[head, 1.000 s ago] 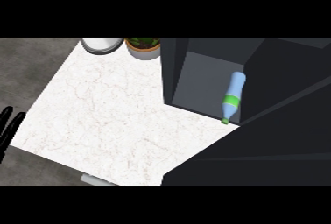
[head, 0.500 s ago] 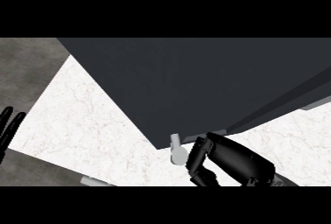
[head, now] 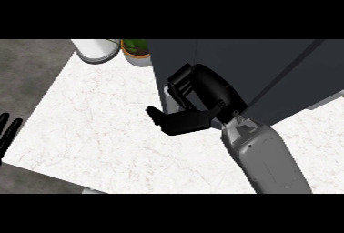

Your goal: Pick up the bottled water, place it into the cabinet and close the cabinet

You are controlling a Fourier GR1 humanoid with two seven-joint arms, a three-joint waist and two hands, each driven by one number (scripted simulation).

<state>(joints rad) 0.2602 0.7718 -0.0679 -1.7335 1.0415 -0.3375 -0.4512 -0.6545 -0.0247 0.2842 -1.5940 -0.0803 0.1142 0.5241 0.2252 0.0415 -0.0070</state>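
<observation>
Cabinet: a dark grey cabinet [head: 269,77] fills the upper right of the head view, standing on the white marbled counter [head: 101,136]. Its front face looks like one flat dark panel, with a thin vertical seam near the top.

Right hand: the black right hand [head: 194,98] lies against the cabinet's lower left edge. The fingers are bent over a pale handle [head: 173,103] that shows just beside that edge, and the thumb juts out to the left over the counter. From here the fingers look wrapped on the handle, though the hand covers most of it.

Right forearm: the grey right forearm [head: 265,159] rises from the lower edge, slanting up and left to the wrist at the cabinet's corner.

Bottled water: it shows nowhere in this view. Nothing of it can be seen in the right hand, on the counter or in front of the cabinet, so I cannot tell where it lies relative to the hand.

Left hand: only black fingers of the left hand [head: 8,132] show at the left edge, straight and pointing upward, over the edge of the counter, well apart from the cabinet.

Back of counter: a white rounded vessel [head: 94,49] stands at the top, with a potted plant [head: 136,51] just beside it, close to the cabinet's left side.
</observation>
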